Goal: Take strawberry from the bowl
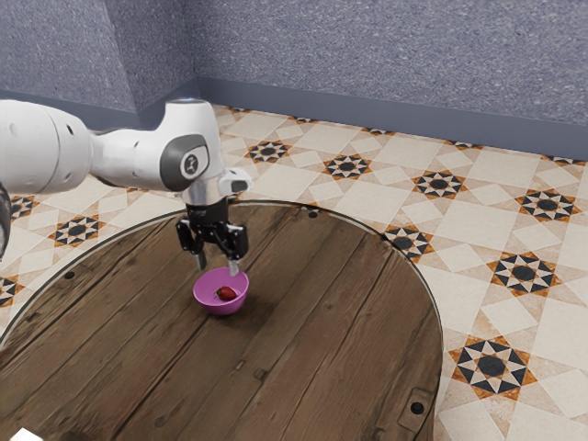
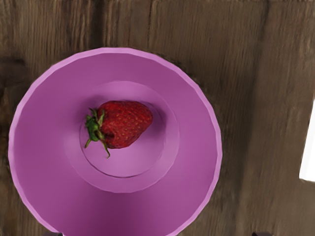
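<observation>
Above the bowl, my gripper [image 1: 218,266] points down with its two fingers spread apart and nothing between them. The pink bowl [image 1: 220,307] stands upright on the round wooden table. A red strawberry [image 1: 226,293] lies on the bowl's bottom. In the wrist view the strawberry [image 2: 125,124] rests on its side, green leaves at one end, with the bowl [image 2: 44,167] all around it. The gripper's fingertips are at about the height of the bowl's far rim or a little above; the exact gap cannot be told.
The wooden table [image 1: 303,340] has a round metal-edged rim. A white object [image 1: 26,435] lies at the exterior view's lower left corner; a white object [image 2: 308,147] also shows beside the bowl in the wrist view. Tiled floor surrounds the table.
</observation>
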Action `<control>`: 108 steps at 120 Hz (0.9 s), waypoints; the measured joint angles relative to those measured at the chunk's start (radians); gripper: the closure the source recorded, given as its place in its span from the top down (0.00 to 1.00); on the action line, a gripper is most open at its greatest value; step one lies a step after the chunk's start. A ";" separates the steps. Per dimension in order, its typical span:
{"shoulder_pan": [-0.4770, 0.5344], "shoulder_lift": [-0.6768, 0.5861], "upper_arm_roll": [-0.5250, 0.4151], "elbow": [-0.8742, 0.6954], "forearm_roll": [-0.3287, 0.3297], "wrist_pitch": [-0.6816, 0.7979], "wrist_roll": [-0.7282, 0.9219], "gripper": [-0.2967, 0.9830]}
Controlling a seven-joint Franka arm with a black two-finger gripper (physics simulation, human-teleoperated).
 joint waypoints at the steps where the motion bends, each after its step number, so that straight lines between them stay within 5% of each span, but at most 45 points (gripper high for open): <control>1: 0.000 0.005 0.001 0.000 0.000 0.002 0.000 0.60; 93: 0.007 0.205 0.015 0.064 -0.006 0.148 0.014 0.48; 108: 0.014 0.226 0.014 0.076 -0.007 0.147 0.017 0.55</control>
